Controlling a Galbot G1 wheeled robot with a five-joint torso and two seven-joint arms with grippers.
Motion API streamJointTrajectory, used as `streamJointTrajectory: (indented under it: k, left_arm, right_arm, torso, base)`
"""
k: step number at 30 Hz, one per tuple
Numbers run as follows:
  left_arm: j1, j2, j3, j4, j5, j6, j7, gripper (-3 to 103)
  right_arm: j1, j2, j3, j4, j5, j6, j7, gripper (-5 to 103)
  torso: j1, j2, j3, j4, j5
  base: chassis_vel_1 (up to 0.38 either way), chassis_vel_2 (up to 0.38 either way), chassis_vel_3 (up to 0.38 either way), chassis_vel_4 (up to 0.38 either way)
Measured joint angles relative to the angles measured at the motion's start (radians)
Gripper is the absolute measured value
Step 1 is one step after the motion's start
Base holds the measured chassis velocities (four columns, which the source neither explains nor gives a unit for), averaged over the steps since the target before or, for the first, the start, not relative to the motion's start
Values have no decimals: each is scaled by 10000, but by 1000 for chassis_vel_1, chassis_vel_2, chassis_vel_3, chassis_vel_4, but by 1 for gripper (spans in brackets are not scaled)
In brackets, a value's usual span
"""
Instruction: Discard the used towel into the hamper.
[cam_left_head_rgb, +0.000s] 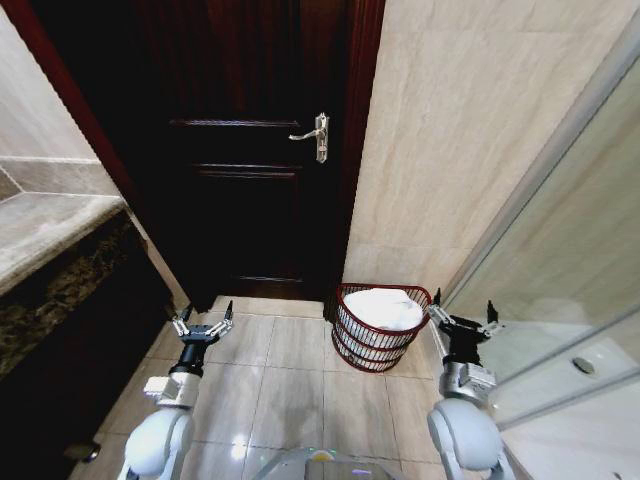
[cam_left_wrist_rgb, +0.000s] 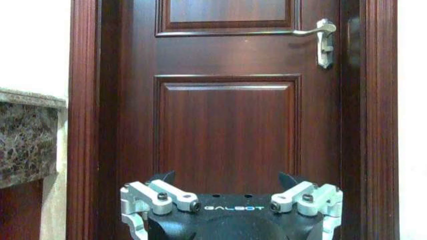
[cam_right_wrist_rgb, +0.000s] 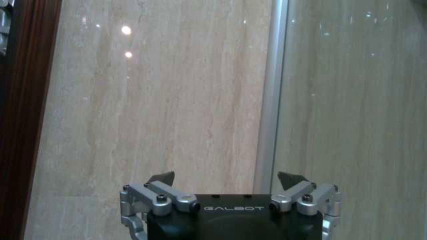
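The hamper (cam_left_head_rgb: 352, 349), a round dark red wire basket, stands on the tiled floor by the wall corner, just right of the door. A white towel (cam_left_head_rgb: 384, 308) lies bunched inside it, filling the top. My right gripper (cam_left_head_rgb: 464, 309) hangs open and empty just right of the hamper's rim. Over the floor tiles to the hamper's left, my left gripper (cam_left_head_rgb: 202, 317) is open and empty too. In the left wrist view the open left gripper (cam_left_wrist_rgb: 227, 176) faces the door; in the right wrist view the open right gripper (cam_right_wrist_rgb: 227, 176) faces the tiled wall.
A dark wooden door (cam_left_head_rgb: 240, 150) with a metal handle (cam_left_head_rgb: 312, 135) is shut straight ahead. A stone counter (cam_left_head_rgb: 45, 225) runs along the left. A glass shower partition (cam_left_head_rgb: 560, 280) bounds the right. Bare floor tiles (cam_left_head_rgb: 290, 390) lie between the arms.
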Motion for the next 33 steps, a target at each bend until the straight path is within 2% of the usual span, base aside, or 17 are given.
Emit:
streamJointTrajectory:
  k: [10, 13, 14, 16, 17, 20, 21, 22, 24, 25, 27, 31, 33]
  left_arm:
    - [90, 102, -22, -155, -93, -11, 30, 100]
    - [119, 238, -17, -179, -329, 3, 76, 100]
    - [126, 302, -17, -180, -399, 10, 25, 100]
    - [170, 371, -15, -262, -385, 42, -300, 100]
    - [170, 371, -15, -262, -385, 42, -300, 100]
    - [242, 483, 104, -645, -95, 457, -1024, 100]
    - [204, 522, 217, -791, 22, 766, -1377, 100]
    - [204, 522, 217, -791, 22, 766, -1377, 100]
    - [29, 579, 478, -929, 233, 1160, -1967, 100]
    - [29, 579, 478, -929, 233, 1160, -1967, 100]
    - [-65, 589, 656, -1016, 524, 1362, -2378, 100]
    - [-185, 693, 531, -460, 761, 444, -2125, 100]
    - [-195, 702, 491, -365, 761, 292, -2053, 100]
  right_arm:
    - [-106, 9, -34, 177, 4, -60, -94, 100]
    - [-169, -19, -8, 244, 139, -32, -441, 100]
    - [-182, -102, 51, 254, 387, -2, -959, 100]
    - [-99, -252, 221, 154, 880, 15, -1932, 100]
    - [-99, -252, 221, 154, 880, 15, -1932, 100]
    - [99, -425, 528, -13, 1182, 8, -2944, 100]
    - [95, -437, 626, -10, 1184, 4, -3081, 100]
    - [95, -437, 626, -10, 1184, 4, -3081, 100]
    - [17, -344, 738, 16, 1168, 11, -3168, 100]
    - [17, -344, 738, 16, 1168, 11, -3168, 100]
    - [-157, -106, 758, 33, 861, 202, -3137, 100]
    - [-249, 132, 738, 33, 571, 466, -3102, 100]
    - [-273, 163, 738, 29, 530, 550, -3100, 100]
  torso:
    - [164, 383, 215, -1, 0]
    - [208, 490, 275, -1, 0]
    - [235, 556, 315, -2, 0]
    - [278, 659, 376, -1, -1]
    - [278, 659, 376, -1, -1]
    - [353, 834, 476, 3, 1]
    - [378, 896, 512, 2, 1]
    - [378, 896, 512, 2, 1]
    - [426, 1007, 576, -3, 0]
    - [426, 1007, 576, -3, 0]
    - [507, 1215, 703, -3, 0]
    - [593, 1419, 820, 1, -1]
    - [610, 1460, 844, 1, -1]
  base:
    - [0, 0, 0, 0]
    - [0, 0, 0, 0]
    - [0, 0, 0, 0]
    - [0, 0, 0, 0]
    - [0, 0, 0, 0]
    - [0, 0, 0, 0]
    - [0, 0, 0, 0]
    - [0, 0, 0, 0]
    - [0, 0, 0, 0]
    - [0, 0, 0, 0]
    - [0, 0, 0, 0]
    - [0, 0, 0, 0]
    - [0, 0, 0, 0]
